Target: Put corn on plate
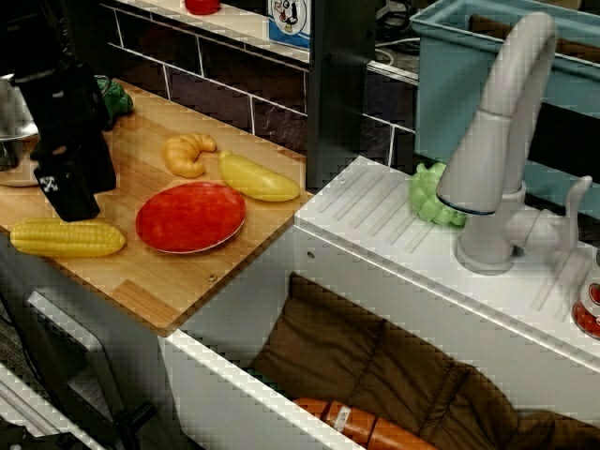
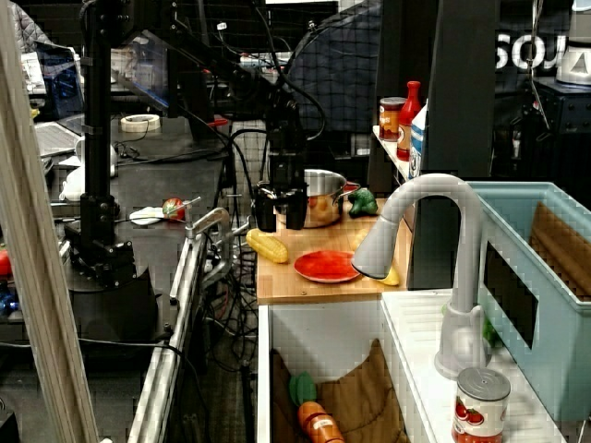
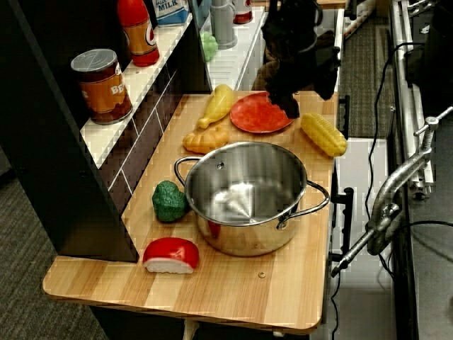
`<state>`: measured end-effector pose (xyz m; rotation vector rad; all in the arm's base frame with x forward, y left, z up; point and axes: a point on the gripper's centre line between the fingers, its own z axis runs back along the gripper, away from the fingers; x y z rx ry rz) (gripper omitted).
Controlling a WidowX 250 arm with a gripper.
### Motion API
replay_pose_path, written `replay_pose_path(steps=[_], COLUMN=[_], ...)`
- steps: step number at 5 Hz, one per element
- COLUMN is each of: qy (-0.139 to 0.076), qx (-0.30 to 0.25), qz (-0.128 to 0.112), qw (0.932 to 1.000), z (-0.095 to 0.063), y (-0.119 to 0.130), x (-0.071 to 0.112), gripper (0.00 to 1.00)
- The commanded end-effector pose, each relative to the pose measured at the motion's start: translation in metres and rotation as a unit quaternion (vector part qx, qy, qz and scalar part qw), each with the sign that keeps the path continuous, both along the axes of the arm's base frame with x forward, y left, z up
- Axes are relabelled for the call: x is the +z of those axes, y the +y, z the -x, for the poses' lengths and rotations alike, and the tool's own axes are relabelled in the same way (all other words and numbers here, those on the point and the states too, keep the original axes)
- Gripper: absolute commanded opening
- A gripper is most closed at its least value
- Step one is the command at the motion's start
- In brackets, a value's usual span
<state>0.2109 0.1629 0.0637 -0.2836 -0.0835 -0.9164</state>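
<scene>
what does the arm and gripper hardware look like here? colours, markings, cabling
All black. The gripper is blocky and matte, with a small white mark low on its body. In the side view the arm is a slim black boom with dark cables looping along it. No other colours visible.

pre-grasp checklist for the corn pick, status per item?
1. Corn free on the counter, not on the plate: ok.
2. Plate bare, nothing on it: ok.
3. Gripper carries nothing: ok, it looks empty.
4. Jaw opening: cannot tell, fingers merge into dark shapes.
5. Gripper over the corn: not ok, it sits beside it, toward the pot.
6. Croissant off the corn-to-plate path: ok.
</scene>
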Motion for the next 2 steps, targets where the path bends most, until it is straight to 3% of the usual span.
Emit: replay_pose_path(steps=[1, 2], qy=[-0.021, -0.024], qx=[-0.014, -0.023], qz=[-0.009, -0.016], qw=[0.9996, 0.9993], z=[0.0091, 0.0153], y=[0.0111, 0.0154], x=[0.0274, 0.0211], gripper=[1.00, 1.00])
